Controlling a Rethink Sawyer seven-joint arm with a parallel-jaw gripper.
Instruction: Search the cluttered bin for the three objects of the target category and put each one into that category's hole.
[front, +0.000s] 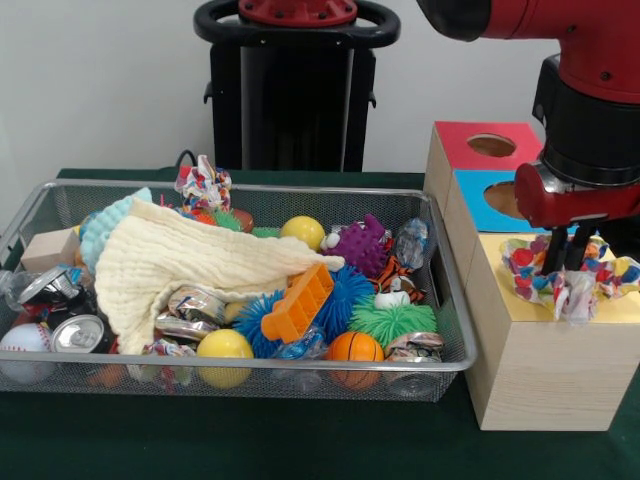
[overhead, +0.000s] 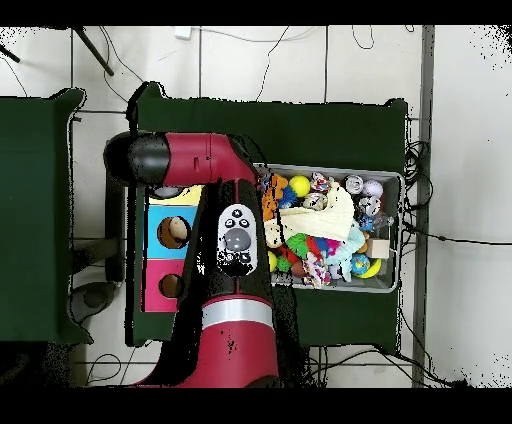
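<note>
A colourful knotted fabric toy (front: 565, 272) lies spread over the yellow top (front: 620, 305) of the wooden hole box, covering the spot where its hole would be. My gripper (front: 563, 258) reaches straight down into the middle of this toy. Its tips are buried in the fabric, so its state does not show. A similar knotted fabric toy (front: 203, 185) rests on the far rim of the wire bin (front: 440, 368). In the overhead view the red arm (overhead: 235, 250) hides the gripper and the toy on the box.
The box also has a blue section (front: 480, 205) and a red section (front: 470, 140), each with an open round hole. The bin holds a cream cloth (front: 170, 265), crushed cans (front: 75, 335), balls, spiky toys and an orange block (front: 297, 303).
</note>
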